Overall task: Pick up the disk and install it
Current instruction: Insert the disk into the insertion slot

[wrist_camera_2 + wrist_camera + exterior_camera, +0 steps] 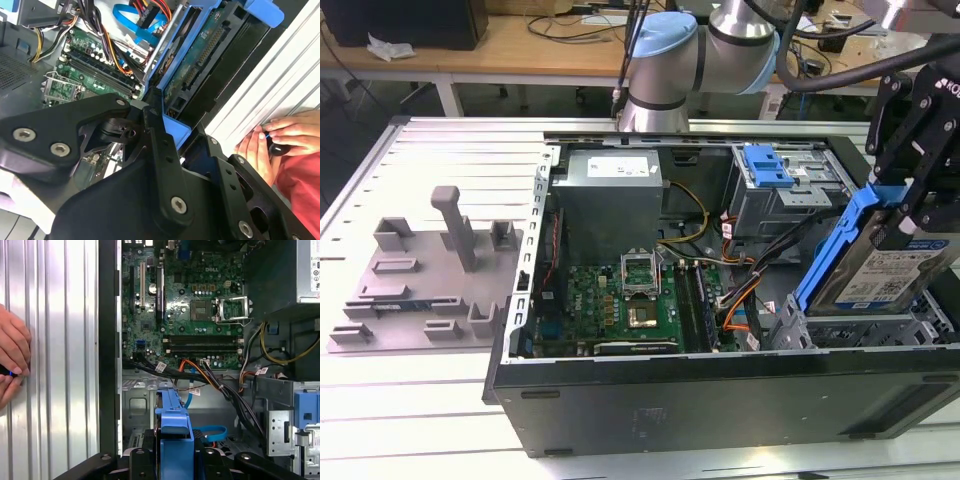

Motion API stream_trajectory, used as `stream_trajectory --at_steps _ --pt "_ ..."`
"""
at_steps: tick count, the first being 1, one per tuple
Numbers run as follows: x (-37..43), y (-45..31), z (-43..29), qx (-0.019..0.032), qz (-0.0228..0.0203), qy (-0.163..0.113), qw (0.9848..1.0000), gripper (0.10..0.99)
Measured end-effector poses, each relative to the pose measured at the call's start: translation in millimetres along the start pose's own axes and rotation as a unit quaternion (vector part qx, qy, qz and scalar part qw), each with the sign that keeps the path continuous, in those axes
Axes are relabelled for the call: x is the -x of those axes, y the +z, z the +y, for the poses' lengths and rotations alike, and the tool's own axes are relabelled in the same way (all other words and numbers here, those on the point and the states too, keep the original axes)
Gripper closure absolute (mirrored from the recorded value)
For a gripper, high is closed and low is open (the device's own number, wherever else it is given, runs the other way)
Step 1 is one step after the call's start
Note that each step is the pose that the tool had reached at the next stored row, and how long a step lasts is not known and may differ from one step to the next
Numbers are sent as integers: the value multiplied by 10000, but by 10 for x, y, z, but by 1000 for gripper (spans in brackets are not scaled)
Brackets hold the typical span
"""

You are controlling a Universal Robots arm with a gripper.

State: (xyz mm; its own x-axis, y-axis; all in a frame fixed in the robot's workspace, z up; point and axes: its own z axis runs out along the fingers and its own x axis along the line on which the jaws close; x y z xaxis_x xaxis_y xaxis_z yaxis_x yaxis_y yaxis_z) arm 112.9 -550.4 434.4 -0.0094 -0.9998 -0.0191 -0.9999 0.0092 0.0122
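Pick-up done: claw (pixel 903 205) clamped on disk (pixel 890 270) by blue carrier frame, at exterior view's right. Disk tilted, lower end at drive bay (pixel 788 322), lower right of computer case (pixel 720 385). Judged not yet seated; install unfinished.

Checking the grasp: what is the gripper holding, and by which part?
The gripper holds the disk by the upper end of its blue carrier frame.

The disk (pixel 885 268) is a silver hard drive with a white-and-blue label and a bright blue carrier frame. It is steeply tilted, held by the gripper (pixel 908 208) over the open computer case (pixel 720 385) at the exterior view's right.
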Motion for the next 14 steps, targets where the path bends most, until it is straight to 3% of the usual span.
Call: stream_trajectory --at_steps 14 --pt "-7 176 -2 0 0 -13 10000 722"
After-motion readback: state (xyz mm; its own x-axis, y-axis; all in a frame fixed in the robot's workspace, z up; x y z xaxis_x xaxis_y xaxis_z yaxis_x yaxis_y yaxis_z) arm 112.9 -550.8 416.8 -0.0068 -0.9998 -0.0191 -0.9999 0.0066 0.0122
